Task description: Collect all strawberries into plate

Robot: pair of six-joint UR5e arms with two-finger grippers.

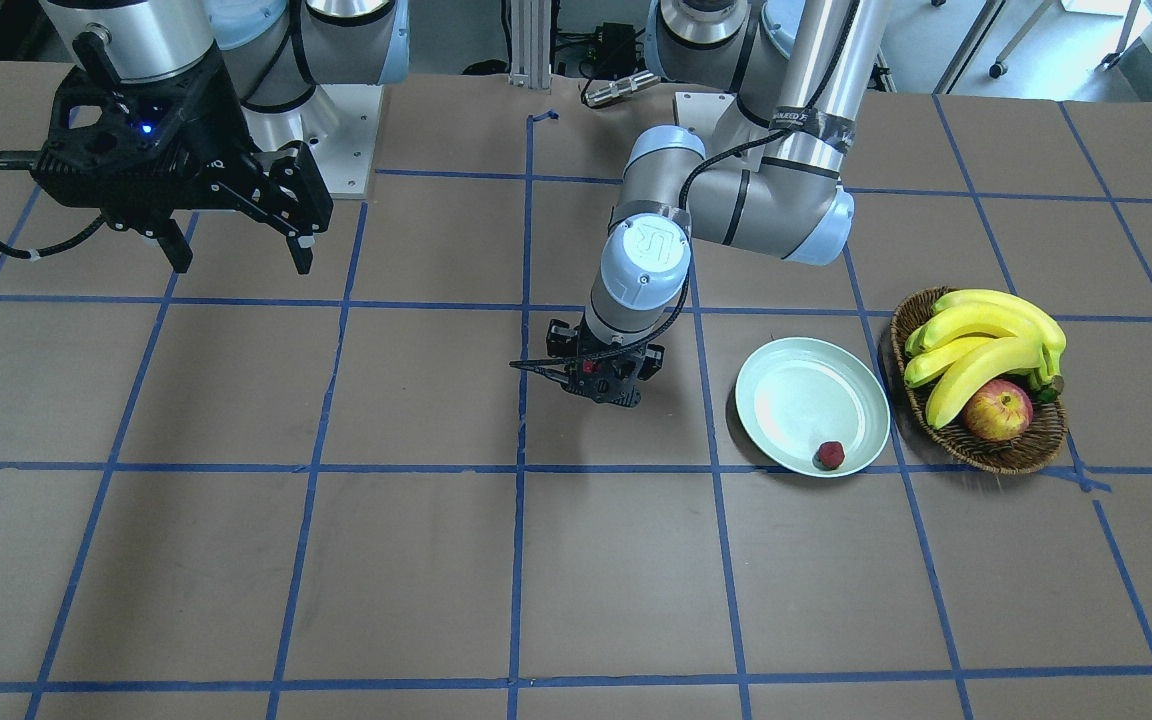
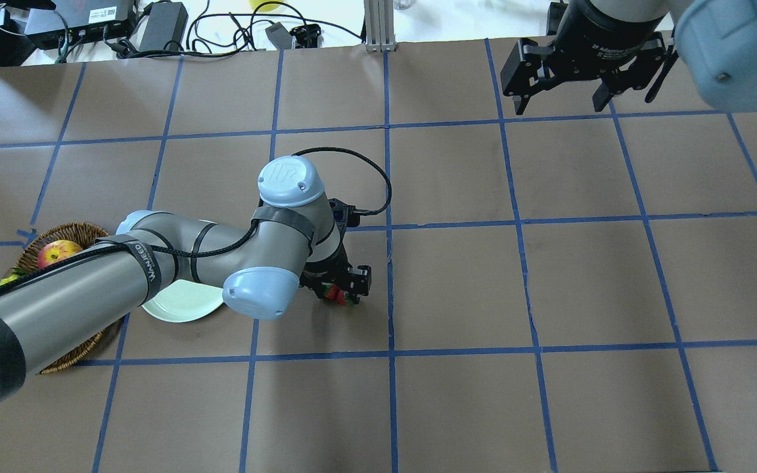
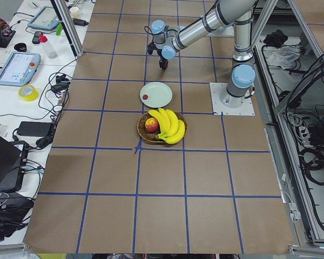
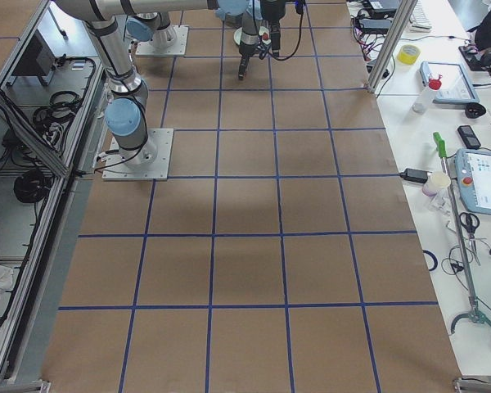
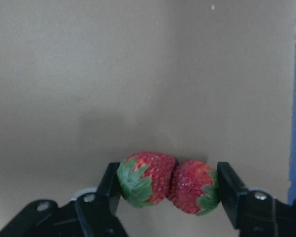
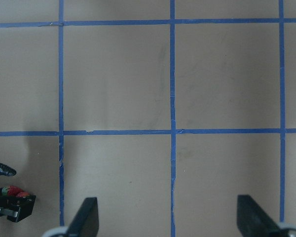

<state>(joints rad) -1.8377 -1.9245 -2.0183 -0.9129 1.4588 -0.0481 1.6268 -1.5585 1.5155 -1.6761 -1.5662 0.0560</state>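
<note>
Centrally on the brown surface, the left gripper is shown pointing straight down, its fingers drawn in narrowly on two strawberries. These lie side by side and touch each other. One finger is pressed against the outer flank of each berry, and the green caps lie next to the fingers. Whether the pair is resting on the surface or is raised off it cannot be told. A third strawberry is seen inside the plate, close to the rim on the side turned away from the robot. The plate is placed near the left gripper, on the robot's left of it and apart from it. Just beside the plate, on the side away from that gripper, a wicker basket is set, in which a bunch of bananas and an apple are held. The right gripper is held high above the surface, well apart from all the fruit, with its fingers spread wide. The surface is divided into squares by blue tape lines.
</note>
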